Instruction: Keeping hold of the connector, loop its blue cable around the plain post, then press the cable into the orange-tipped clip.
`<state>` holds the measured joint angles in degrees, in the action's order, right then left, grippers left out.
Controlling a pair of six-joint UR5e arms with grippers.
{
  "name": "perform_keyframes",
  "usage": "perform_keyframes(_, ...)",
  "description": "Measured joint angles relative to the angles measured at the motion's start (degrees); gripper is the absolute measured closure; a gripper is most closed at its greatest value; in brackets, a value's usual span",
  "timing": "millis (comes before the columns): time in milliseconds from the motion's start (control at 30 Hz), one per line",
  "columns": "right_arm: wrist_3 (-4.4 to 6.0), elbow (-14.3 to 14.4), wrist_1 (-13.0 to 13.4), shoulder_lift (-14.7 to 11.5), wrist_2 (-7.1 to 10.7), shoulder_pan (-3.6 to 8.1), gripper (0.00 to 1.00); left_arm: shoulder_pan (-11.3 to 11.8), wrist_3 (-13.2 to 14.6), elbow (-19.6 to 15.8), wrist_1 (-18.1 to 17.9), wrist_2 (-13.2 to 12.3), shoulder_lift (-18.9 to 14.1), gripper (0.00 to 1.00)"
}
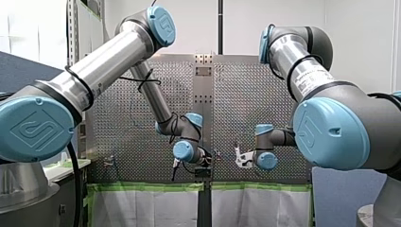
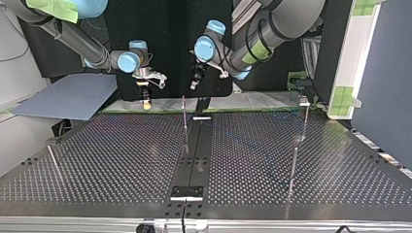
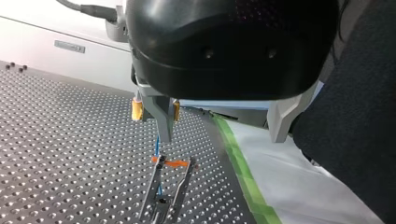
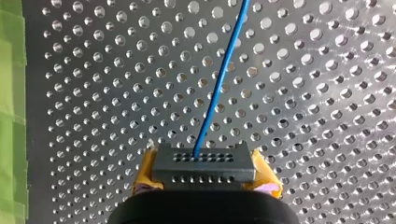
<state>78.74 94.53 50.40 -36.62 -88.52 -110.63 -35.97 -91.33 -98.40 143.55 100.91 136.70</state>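
Front and top views face to face across the perforated table point(image 2: 121, 155); wrist views close over it.

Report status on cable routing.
Right gripper shut on connector, blue cable leading ahead. Left gripper open, empty. Orange-tipped clip ahead of left gripper. No obstruction seen.

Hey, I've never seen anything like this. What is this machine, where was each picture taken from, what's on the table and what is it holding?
The machine is two robot arms, the left arm and the right arm, reaching over a metal table full of holes. One picture looks from behind the arms, one faces them from across the table, and two come from cameras on the wrists. The right gripper pinches a small dark connector between yellow pads, and a blue cable runs out of it. The left gripper is open and holds nothing. On the table stand a metal clip with orange tips and some thin upright posts.
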Motion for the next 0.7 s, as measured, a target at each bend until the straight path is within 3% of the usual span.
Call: perform_keyframes(700, -0.09, 0.2, -0.6, 0.0, 0.49, -0.12, 1.00, -0.4, -0.8, 0.0, -0.3, 2.2, 0.0, 0.00)
